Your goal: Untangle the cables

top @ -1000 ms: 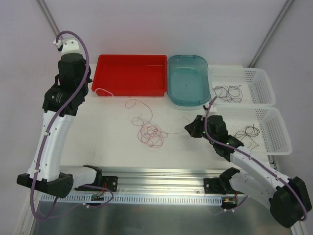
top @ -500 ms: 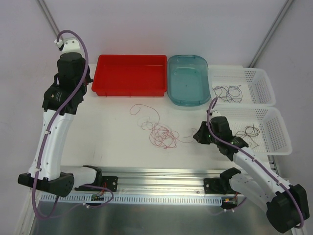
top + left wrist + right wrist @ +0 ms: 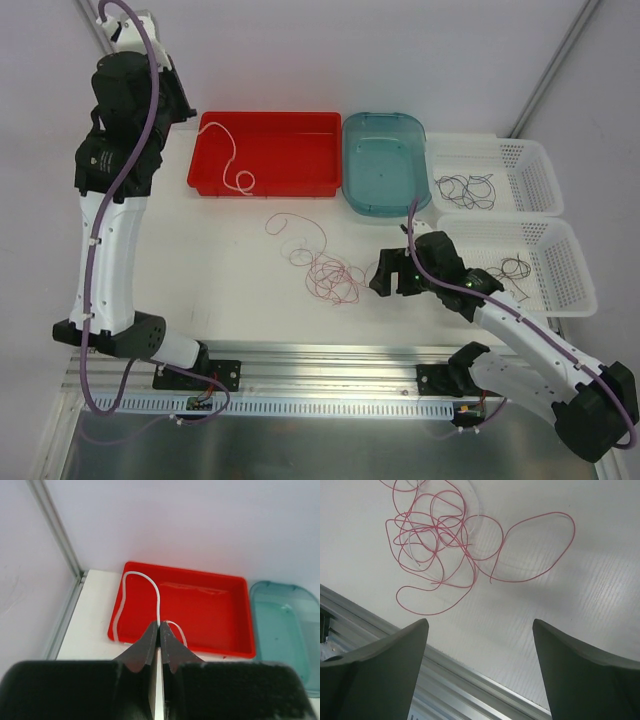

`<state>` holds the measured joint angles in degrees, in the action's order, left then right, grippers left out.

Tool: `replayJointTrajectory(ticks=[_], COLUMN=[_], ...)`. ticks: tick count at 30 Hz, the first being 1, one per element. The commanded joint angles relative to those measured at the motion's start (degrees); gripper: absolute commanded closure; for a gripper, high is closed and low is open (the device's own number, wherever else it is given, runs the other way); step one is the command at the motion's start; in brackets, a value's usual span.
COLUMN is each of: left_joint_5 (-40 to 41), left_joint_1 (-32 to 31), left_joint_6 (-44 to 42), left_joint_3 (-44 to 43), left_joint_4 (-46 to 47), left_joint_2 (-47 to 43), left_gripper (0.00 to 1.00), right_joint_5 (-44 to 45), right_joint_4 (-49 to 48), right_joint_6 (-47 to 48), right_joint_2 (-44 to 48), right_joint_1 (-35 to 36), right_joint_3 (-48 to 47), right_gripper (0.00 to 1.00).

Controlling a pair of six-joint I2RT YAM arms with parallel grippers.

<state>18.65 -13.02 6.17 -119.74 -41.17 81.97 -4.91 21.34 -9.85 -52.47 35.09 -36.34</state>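
I have the left tool (image 3: 159,628) pinched shut on one thin white cable (image 3: 157,595), which drapes into the one red plastic tray (image 3: 215,610). The right tool (image 3: 480,625) is spread wide and holds nothing, above the white bench (image 3: 560,605). One dark red cable tangle (image 3: 332,276) lies just beside it; I can't count its strands. Black cables (image 3: 465,187) sit in the two white mesh baskets (image 3: 540,165).

1. Red tray (image 3: 262,186): far-left part of the tabletop (image 3: 220,270), long side along the far edge.
2. Teal see-through bin (image 3: 385,165): just right of the red tray, maybe touching it, hard to tell.
3. Two white slotted baskets by the right edge: far basket (image 3: 485,143), near basket (image 3: 572,270), adjoining.
4. Metal rail (image 3: 330,358): runs along the near edge.
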Motion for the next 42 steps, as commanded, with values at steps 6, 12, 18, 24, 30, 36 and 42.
replayJointTrajectory(ticks=[6,12,18,24,30,36,42], left_joint_5=[-11.0,-10.31,-11.71,-14.08,-16.8,-18.57,-22.25], left_joint_1=[0.36,0.36,1.59,2.38,2.38,2.38,2.29], left_joint_6=[-0.37,-4.85,-7.32,-6.26,-1.87,1.03,7.61], left_joint_3=[-17.0,-17.8,-20.18,-18.43,-9.82,0.37,15.04], left_joint_4=[3.72,13.47,19.18,21.04,21.22,21.22,21.13], left_joint_2=[12.05,19.08,26.73,33.42,37.38,31.78,18.85], left_gripper=[1.0,1.0,1.0,1.0,0.92,0.37,0.07], right_joint_5=[0.78,-0.19,-1.77,-0.99,-0.45,1.65,3.06], right_joint_4=[3.7,3.35,3.18,3.53,2.83,4.32,4.06], right_joint_6=[1.76,2.46,2.9,3.61,3.08,3.78,2.64], right_joint_2=[1.05,1.31,1.93,2.55,0.7,-0.27,-1.06], right_joint_1=[1.56,2.17,2.35,2.44,2.44,3.93,5.78], right_joint_3=[-3.65,-3.74,-2.69,-1.72,-1.89,-3.83,-4.79], right_gripper=[0.03,0.0,0.0,0.01,0.01,0.0,0.0])
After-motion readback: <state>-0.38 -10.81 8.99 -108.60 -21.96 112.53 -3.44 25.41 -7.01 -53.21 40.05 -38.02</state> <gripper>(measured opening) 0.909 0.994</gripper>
